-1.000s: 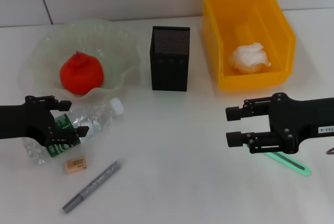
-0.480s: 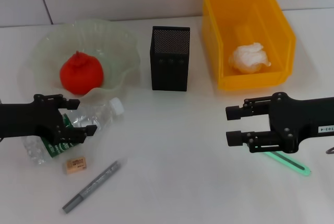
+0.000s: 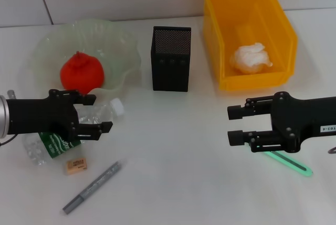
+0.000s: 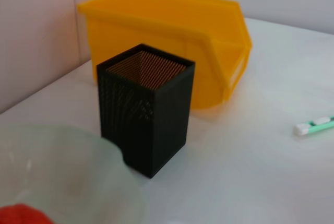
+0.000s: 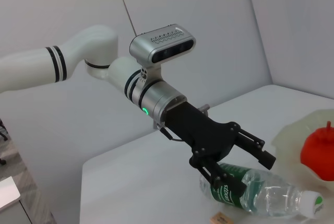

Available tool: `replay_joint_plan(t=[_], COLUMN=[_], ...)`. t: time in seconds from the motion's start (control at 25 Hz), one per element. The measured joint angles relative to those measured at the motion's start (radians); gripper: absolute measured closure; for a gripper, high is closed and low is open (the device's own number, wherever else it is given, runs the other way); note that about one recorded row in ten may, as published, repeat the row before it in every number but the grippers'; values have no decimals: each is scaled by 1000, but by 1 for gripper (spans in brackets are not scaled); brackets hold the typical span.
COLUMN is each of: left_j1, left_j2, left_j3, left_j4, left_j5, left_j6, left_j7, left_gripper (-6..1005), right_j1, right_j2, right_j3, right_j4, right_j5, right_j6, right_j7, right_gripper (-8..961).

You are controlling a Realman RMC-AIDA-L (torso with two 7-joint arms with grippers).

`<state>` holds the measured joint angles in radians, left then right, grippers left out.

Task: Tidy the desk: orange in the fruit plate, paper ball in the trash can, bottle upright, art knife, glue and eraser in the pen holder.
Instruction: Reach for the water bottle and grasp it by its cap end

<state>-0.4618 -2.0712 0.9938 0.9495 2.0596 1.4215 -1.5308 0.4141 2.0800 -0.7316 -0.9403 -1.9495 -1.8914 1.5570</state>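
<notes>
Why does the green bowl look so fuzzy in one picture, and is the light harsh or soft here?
In the left wrist view the fruit plate sits close to the lens and is out of focus, while the pen holder is sharp. In the head view the light is soft and even: only faint shadows under the trash can and the left hand.

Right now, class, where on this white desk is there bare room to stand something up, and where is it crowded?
Bare: the white desk between the black mesh pen holder, the grey marker pen and the open right gripper. Crowded: the near-left corner, where the open left gripper straddles the lying clear plastic bottle, beside the tan eraser and glass fruit plate.
</notes>
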Motion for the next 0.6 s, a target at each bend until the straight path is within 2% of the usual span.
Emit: replay_joint_plan(t=[0.24, 0.32, 0.48, 0.52, 0.6], left_j1=[-7, -14, -21, -30, -34], left_j2=[0, -1, -1, -1, -1], left_j3=[47, 92, 127, 162, 170], left_j4=[-2, -10, -12, -13, -14], left_j5=[-20, -27, -29, -30, -30], left_j6=[-34, -79, -116, -156, -168], left_j7=[2, 0, -4, -9, -11], left_gripper=[188, 188, 188, 188, 188], right_j1=[0, -1, -3, -4, -6], right_j2=[0, 0, 0, 0, 0], right_j3=[0, 0, 1, 1, 2], right_j4=[0, 0, 0, 0, 1], right_j5=[0, 0, 0, 0, 0], right_j6=[0, 0, -2, -2, -3], right_j7=[0, 0, 0, 0, 0], right_gripper=[348, 348, 348, 348, 348])
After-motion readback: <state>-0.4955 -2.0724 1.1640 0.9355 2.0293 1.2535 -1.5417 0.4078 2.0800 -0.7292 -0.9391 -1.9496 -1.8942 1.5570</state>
